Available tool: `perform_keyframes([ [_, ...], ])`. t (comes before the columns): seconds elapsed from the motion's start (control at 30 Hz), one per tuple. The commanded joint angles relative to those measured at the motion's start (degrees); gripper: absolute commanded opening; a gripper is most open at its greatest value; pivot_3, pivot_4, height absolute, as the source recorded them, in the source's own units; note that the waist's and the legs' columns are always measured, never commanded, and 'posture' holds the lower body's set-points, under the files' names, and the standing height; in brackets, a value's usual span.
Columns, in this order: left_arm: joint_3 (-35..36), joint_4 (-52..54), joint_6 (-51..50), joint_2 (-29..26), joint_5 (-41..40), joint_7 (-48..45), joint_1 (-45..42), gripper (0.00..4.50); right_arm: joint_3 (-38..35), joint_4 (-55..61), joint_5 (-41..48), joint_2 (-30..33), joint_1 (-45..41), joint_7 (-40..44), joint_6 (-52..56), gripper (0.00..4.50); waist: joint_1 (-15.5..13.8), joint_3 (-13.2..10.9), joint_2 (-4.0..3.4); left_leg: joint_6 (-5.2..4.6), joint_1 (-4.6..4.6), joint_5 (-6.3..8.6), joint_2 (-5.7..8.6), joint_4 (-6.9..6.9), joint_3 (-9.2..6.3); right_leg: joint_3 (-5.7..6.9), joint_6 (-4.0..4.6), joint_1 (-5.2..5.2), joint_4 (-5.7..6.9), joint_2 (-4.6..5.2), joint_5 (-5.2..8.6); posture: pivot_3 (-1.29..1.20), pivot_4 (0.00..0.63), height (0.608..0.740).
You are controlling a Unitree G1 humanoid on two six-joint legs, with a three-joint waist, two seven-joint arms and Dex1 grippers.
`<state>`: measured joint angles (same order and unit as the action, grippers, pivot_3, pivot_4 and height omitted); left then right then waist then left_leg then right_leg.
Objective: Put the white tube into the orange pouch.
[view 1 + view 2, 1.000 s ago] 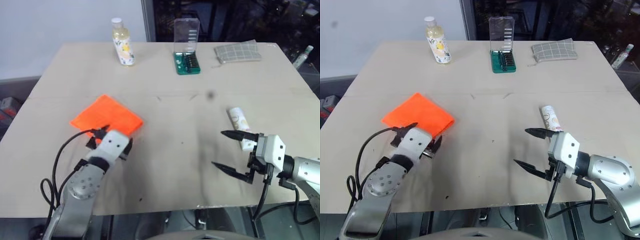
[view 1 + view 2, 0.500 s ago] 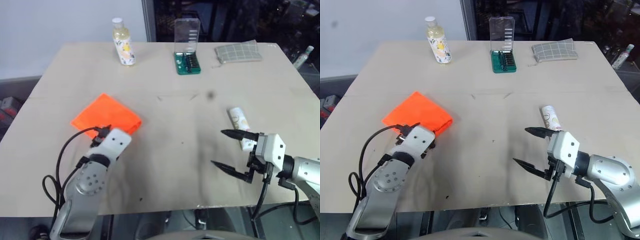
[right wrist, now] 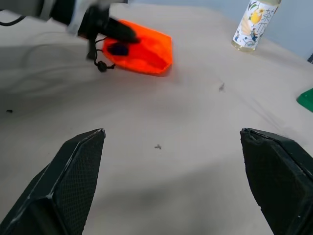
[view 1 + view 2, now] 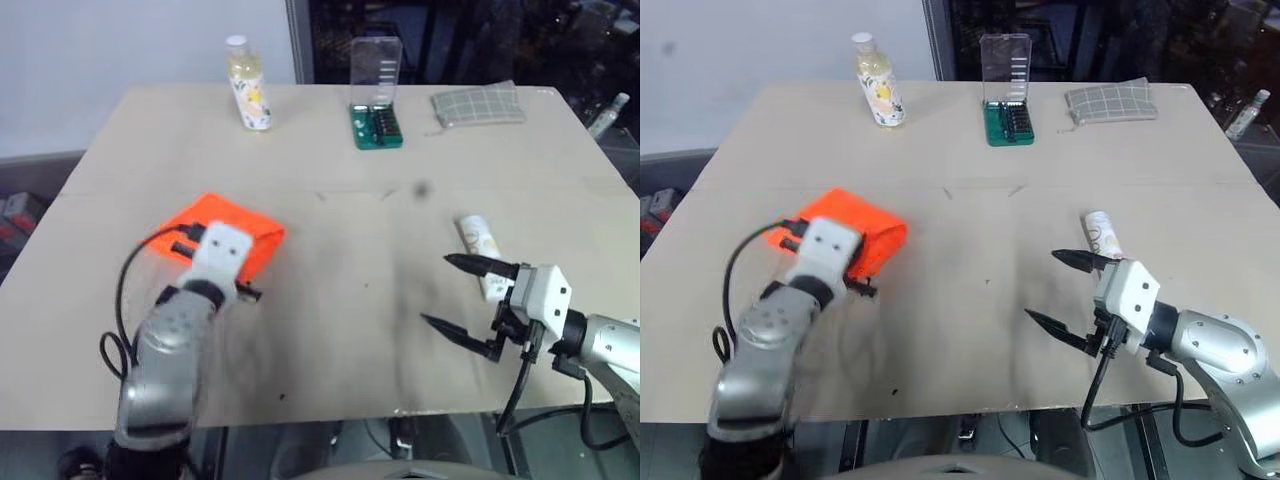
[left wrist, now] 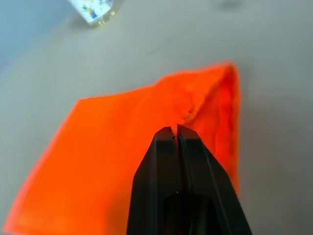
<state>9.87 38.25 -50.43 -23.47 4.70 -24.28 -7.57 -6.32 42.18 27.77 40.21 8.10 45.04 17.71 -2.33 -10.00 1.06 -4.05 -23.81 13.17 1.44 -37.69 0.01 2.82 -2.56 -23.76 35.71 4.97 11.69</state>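
The left gripper [image 5: 176,131], with two black fingers pressed together, pinches the near edge of the bright orange fabric pouch [image 5: 112,147]. The right gripper [image 4: 462,295] is held level above the table, its two black fingers [image 3: 73,176] spread wide apart.

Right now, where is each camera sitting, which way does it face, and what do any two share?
Head pair: on the head, looking down over the table; both arms show.
Left wrist: along the shut left gripper, pinching the pouch.
Right wrist: between the open right gripper fingers, across the table toward the pouch and bottle.
Shared: the pouch is in all views.
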Motion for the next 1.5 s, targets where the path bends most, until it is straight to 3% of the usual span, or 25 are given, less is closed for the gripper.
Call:
perform_keyframes([
  [0.03, 7.22, 1.31, -10.47, -0.9, -9.47, -5.16, -6.98, 0.02, 1.91, -0.46, -1.17, -0.47, -2.51, -4.96, 5.91, 4.5, 0.12, 0.0, 0.01, -0.04, 0.0, -0.03, 0.02, -0.06, 0.01, -0.02, -0.02, 0.02, 0.08, -0.01, -0.01, 0.0, 0.15, 0.74],
  [0.13, 12.34, -1.52, -19.02, -1.09, -16.73, -8.03, -13.29, 0.02, 4.82, -5.18, -6.05, -1.74, -6.99, -13.09, 14.61, 4.5, 0.25, 0.0, 0.02, -0.05, 0.01, -0.04, 0.01, -0.27, 0.02, 0.14, -0.01, 0.05, 0.19, -0.1, 0.01, 0.0, 0.15, 0.74],
  [0.3, 13.05, -3.42, -20.84, -6.41, -22.64, -11.82, -13.16, 0.02, 3.3, -11.32, -10.38, -6.05, -11.13, -23.14, 22.36, 4.5, 0.22, -0.01, 0.01, 0.03, -0.02, -0.08, 0.02, -0.38, 0.04, 0.06, 0.11, 0.04, 0.24, -0.36, -0.05, 0.0, 0.15, 0.74],
  [0.57, 12.98, -3.84, -19.88, -8.07, -28.37, -11.16, -13.16, 0.02, 2.44, -21.26, -12.69, -9.98, -14.24, -28.58, 29.32, 4.5, 0.22, -0.01, 0.01, 0.21, -0.03, -0.18, 0.04, -0.37, 0.08, -0.22, 0.13, 0.04, 0.22, -0.37, -0.06, 0.0, 0.15, 0.74],
  [0.67, 13.65, -4.39, -19.2, -9.35, -30.83, -12.28, -12.52, 0.0, 2.2, -23.52, -12.36, -10.81, -14.41, -28.1, 30.1, 3.72, 0.36, 0.02, 0.04, 0.08, 0.01, -0.11, -0.02, -0.36, 0.08, -0.22, 0.15, 0.04, 0.23, -0.42, -0.06, 0.0, 0.15, 0.74],
  [0.87, 14.67, -5.3, -17.8, -11.12, -34.54, -12.78, -11.19, 0.0, 3.7, -24.03, -15.05, -9.31, -14.11, -27.11, 26.0, 1.04, 0.38, 0.1, 0.14, -0.03, 0.06, -0.04, -0.03, -0.38, 0.09, -0.22, 0.21, 0.05, 0.22, -0.41, -0.09, 0.0, 0.15, 0.74],
  [0.93, 15.3, -5.79, -17.16, -11.46, -36.27, -13.65, -10.4, 0.0, 5.19, -23.03, -16.1, -7.72, -13.42, -24.56, 21.69, 0.41, 0.4, 0.11, 0.16, 0.09, 0.06, 0.03, -0.03, -0.4, 0.09, -0.23, 0.2, 0.05, 0.22, -0.41, -0.1, 0.0, 0.15, 0.74],
  [1.07, 16.39, -8.19, -16.05, -12.85, -39.74, -15.66, -9.24, 0.0, 8.81, -12.88, -7.35, -6.72, -12.73, -11.3, 17.53, 0.41, 0.51, 0.09, 0.14, 0.05, 0.03, 0.01, -0.07, -0.36, 0.08, -0.23, 0.21, 0.02, 0.21, -0.42, -0.09, 0.0, 0.15, 0.74],
  [1.17, 15.53, -10.17, -15.28, -14.02, -40.49, -15.42, -10.03, 0.0, 13.83, -10.35, -4.38, -8.71, -16.7, -7.21, 18.76, 0.41, 1.49, 0.03, 0.08, 0.03, 0.0, -0.01, -0.22, -0.35, 0.07, -0.24, 0.2, 0.01, 0.2, -0.41, -0.1, 0.0, 0.15, 0.74],
  [1.3, 13.46, -11.2, -15.0, -15.77, -41.66, -15.76, -10.83, 0.0, 22.45, -14.61, -6.76, -12.12, -24.9, -3.66, 17.3, 0.41, 1.66, 0.02, 0.09, 0.04, 0.04, 0.0, -0.24, -0.4, 0.08, -0.26, 0.2, -0.01, 0.19, -0.42, -0.09, 0.0, 0.15, 0.74],
  [1.5, 10.94, -10.54, -15.44, -17.82, -44.58, -16.7, -11.63, 0.0, 28.83, -28.1, -11.19, -18.46, -34.7, -1.71, 14.33, 0.41, 1.48, 0.0, 0.08, 0.19, -0.02, -0.09, -0.13, -0.38, 0.04, -0.21, 0.28, -0.04, 0.18, -0.53, -0.14, 0.0, 0.15, 0.74],
])
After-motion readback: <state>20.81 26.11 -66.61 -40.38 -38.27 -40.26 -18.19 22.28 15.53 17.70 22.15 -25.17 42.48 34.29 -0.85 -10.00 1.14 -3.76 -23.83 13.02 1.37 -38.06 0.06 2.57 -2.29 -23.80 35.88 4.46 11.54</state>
